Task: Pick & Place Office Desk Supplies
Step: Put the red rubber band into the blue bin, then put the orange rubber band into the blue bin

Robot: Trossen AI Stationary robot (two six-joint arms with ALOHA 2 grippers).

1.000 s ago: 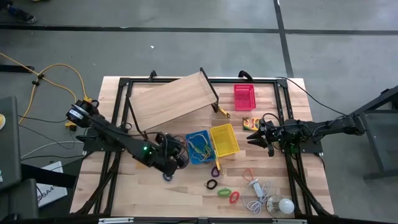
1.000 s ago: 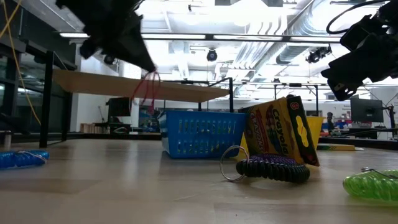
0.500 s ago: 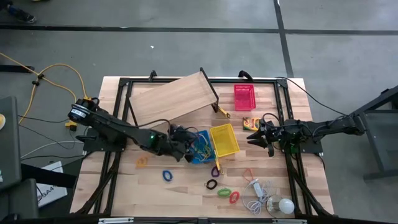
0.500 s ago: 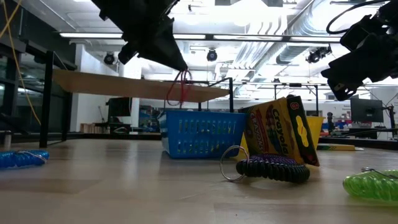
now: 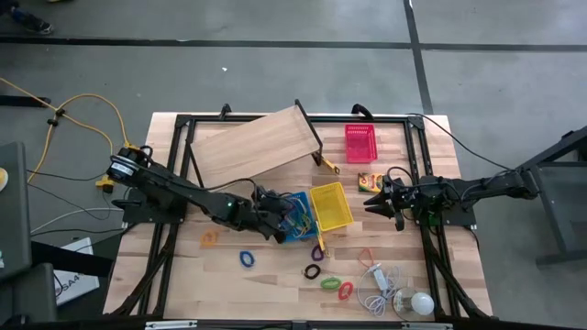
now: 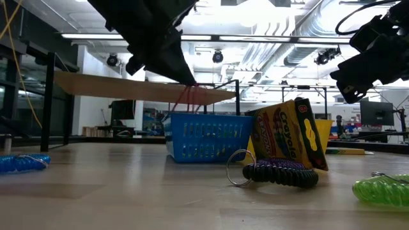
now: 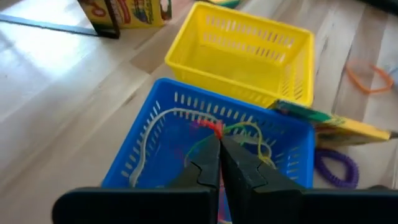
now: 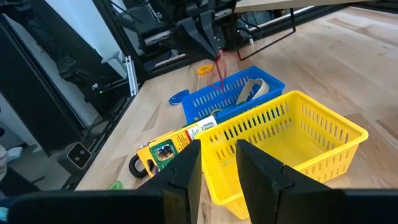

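1. The left end effector point(image 7: 219, 140) hangs over the blue basket point(image 7: 155, 124), fingers closed on a red rubber band point(image 7: 213, 127) dangling into it.
2. Tan and green bands point(image 7: 249, 134) lie inside that basket; the yellow basket point(image 5: 330, 205) sits just beside it.
3. The right end effector point(image 5: 371, 203) waits near the crayon box point(image 5: 371, 181), fingers point(image 8: 186, 171) parted and empty.
4. From counter level, the basket wall hides the red band's lower end.
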